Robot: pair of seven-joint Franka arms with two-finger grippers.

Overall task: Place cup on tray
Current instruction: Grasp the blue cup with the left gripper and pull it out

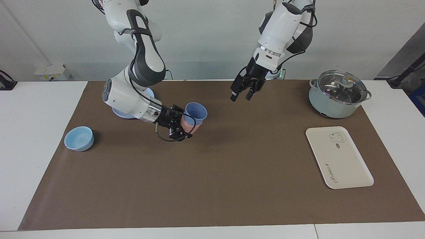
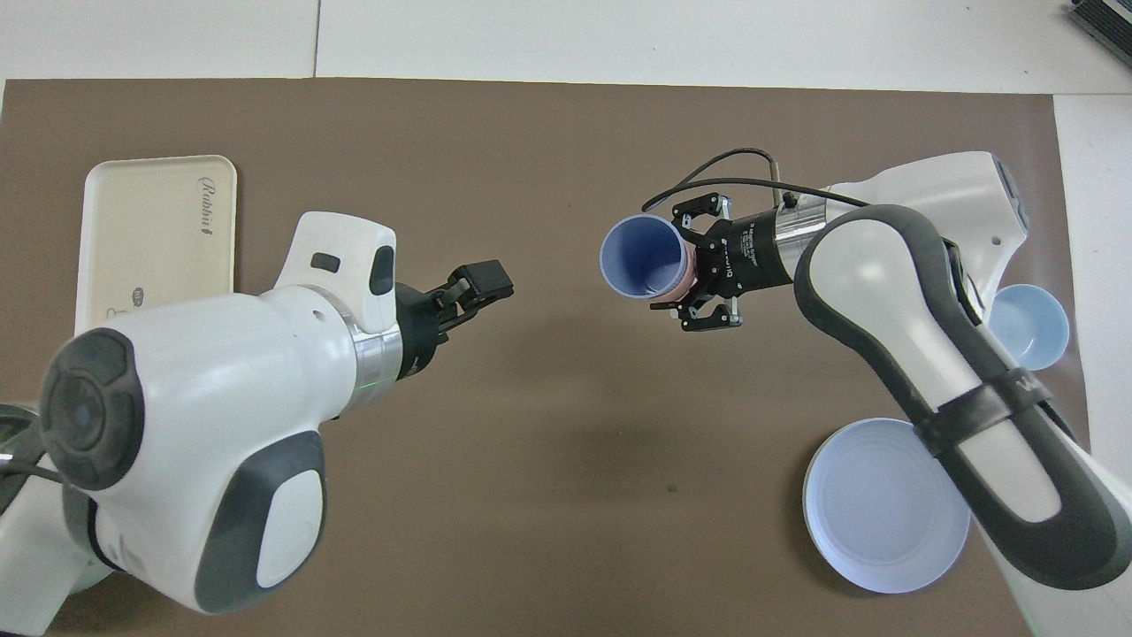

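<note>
Right gripper (image 1: pixel 186 127) apparently grips tilted cup (image 1: pixel 195 113), mouth toward tray (image 1: pixel 338 157).

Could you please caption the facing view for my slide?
Right gripper holds stacked cups, blue cup uppermost; tray bare.

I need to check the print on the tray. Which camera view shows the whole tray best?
The facing view: the tray lies fully uncovered at the left arm's end of the table, with the bear drawing and script lettering both visible. In the overhead view the left arm covers part of the tray, so only the lettering shows clearly.
</note>
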